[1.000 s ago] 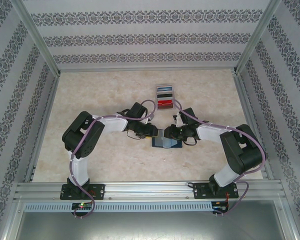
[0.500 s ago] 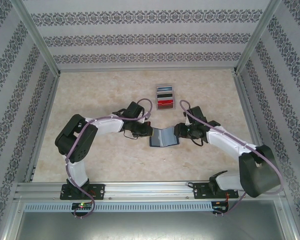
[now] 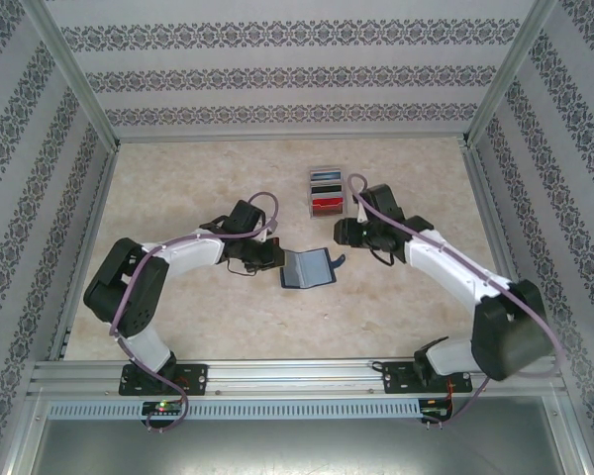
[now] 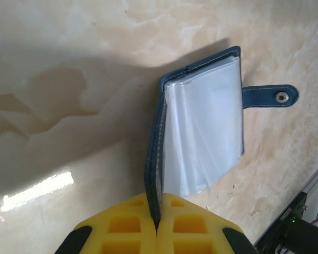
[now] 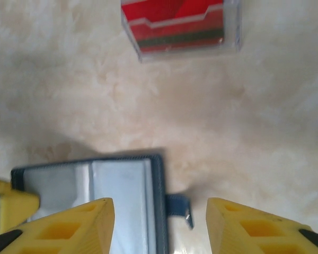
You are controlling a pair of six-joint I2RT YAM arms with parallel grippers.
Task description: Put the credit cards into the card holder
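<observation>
The card holder (image 3: 307, 267) lies open on the counter (image 3: 198, 178), midway between the two arms. Its navy covers are parted and a stack of clear plastic sleeves (image 4: 206, 137) fans out from the spine, pale and see-through. The clasp tab (image 4: 270, 97) with its metal snap sticks out from the far cover and curls up off the counter at its end.

The left end effector (image 4: 156, 211) has its yellow fingers pressed together on the edge of the near navy cover, pinching it upright while the rest of the holder rests on the counter.

The credit cards (image 3: 327, 205) stand in a clear slotted rack (image 3: 327, 191) beyond the holder, well apart from it. A red card sits in the slot nearest the holder, with darker cards in the slots behind it.

The right end effector (image 5: 159, 222) is spread and holds nothing. It hovers over the tab side of the holder, between the holder and the rack (image 5: 180, 26).
</observation>
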